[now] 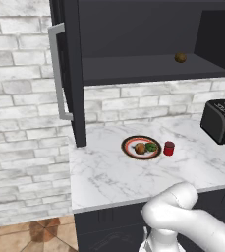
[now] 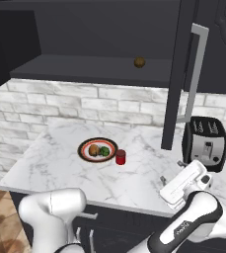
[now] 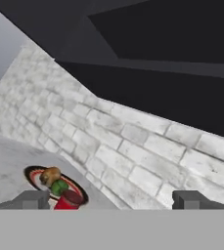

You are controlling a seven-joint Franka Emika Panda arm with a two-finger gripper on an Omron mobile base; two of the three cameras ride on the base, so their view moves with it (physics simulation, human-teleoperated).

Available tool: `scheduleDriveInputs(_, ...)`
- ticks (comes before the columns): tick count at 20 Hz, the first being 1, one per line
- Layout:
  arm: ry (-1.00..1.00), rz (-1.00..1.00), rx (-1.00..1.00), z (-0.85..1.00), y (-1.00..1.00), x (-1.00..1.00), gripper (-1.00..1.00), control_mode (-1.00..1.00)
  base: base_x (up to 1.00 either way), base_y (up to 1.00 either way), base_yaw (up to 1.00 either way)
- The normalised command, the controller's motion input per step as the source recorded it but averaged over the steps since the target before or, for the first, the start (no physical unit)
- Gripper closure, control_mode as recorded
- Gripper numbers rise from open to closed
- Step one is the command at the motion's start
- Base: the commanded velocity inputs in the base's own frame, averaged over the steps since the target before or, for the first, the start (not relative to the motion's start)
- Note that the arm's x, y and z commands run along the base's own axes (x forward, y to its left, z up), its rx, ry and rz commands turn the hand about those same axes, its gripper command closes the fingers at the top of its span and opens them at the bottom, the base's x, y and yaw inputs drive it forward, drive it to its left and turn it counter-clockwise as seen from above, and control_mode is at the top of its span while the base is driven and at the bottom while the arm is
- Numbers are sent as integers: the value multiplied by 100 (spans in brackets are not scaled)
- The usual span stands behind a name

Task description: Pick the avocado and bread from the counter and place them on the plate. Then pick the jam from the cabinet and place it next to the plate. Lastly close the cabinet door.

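Red cylindrical jam jar (image 2: 120, 157) sits on white marble counter (image 2: 60, 168), just beside black-rimmed round plate (image 2: 86, 143) holding orange-brown bread (image 2: 94, 149) and dark-green avocado (image 2: 105, 151). Gripper (image 2: 171, 190) raised right of them, jaws spread, empty. Black cabinet door (image 2: 176, 74) open.

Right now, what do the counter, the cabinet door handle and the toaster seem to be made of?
The counter: probably polished marble, white with grey veins. The cabinet door handle: likely brushed metal, a plain silver-grey bar. The toaster: looks like black body with a lighter metal front panel; plastic or painted metal, I cannot tell.
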Motion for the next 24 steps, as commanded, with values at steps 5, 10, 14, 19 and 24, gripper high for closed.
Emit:
scheduleDriveInputs(5,-14,1,6,15,-70,0,-100,-100,0,0,0)
scheduleDriveInputs(10,-18,6,4,27,-55,0,-100,-100,0,0,0)
scheduleDriveInputs(14,-24,8,0,27,-35,0,-100,-100,0,0,0)
scheduleDriveInputs(19,-22,9,0,20,-16,15,-100,-100,0,0,0)
scheduleDriveInputs(24,-17,9,0,11,-11,27,-100,-100,0,0,0)
